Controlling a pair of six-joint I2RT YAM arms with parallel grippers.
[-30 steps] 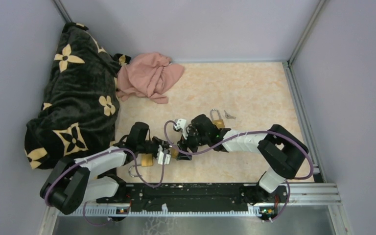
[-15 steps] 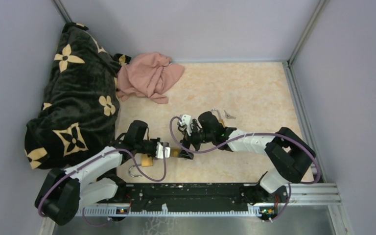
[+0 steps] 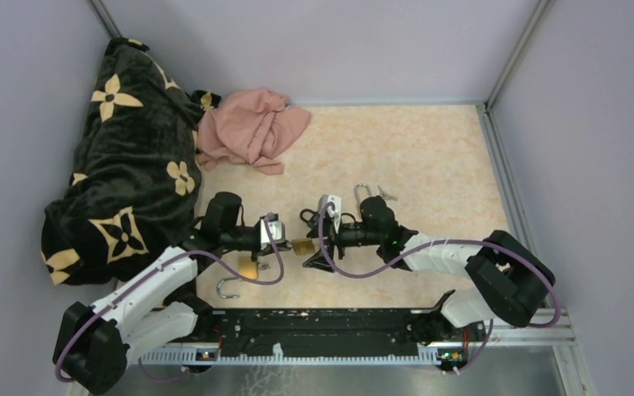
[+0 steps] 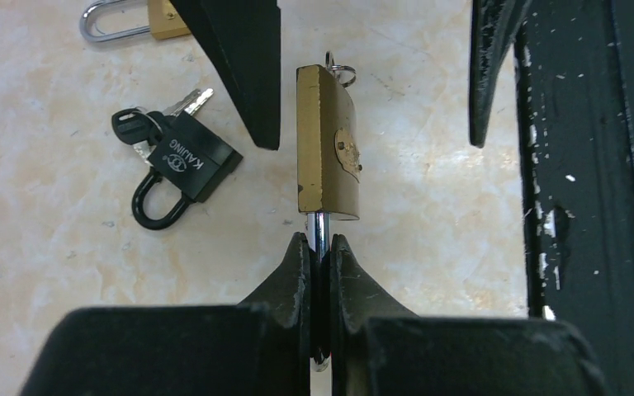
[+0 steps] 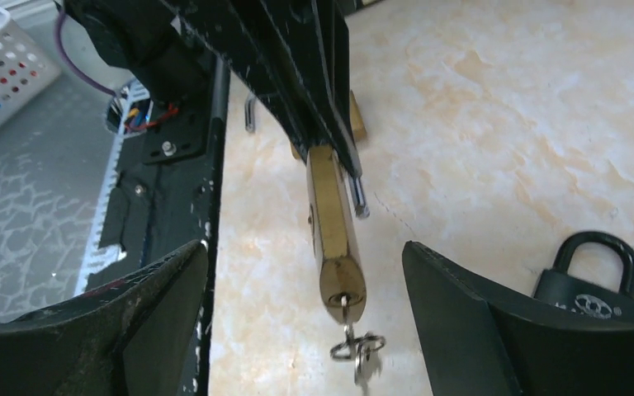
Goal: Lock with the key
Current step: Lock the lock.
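— What's moved?
— The right claw (image 5: 305,247) has spread wider, and its arm has drawn back to the right. The left arm has risen.
— And the left claw (image 4: 319,247)?
— Clenched on the shackle (image 4: 319,229) of the padlock (image 4: 322,144), mid-table, body pointing right.
— The key (image 5: 355,351)?
— In the padlock's right end, ring dangling, between the released right fingers; neither touches it.
— Around them?
— A black padlock (image 4: 186,161) lies on the table (image 3: 429,157), just beyond.
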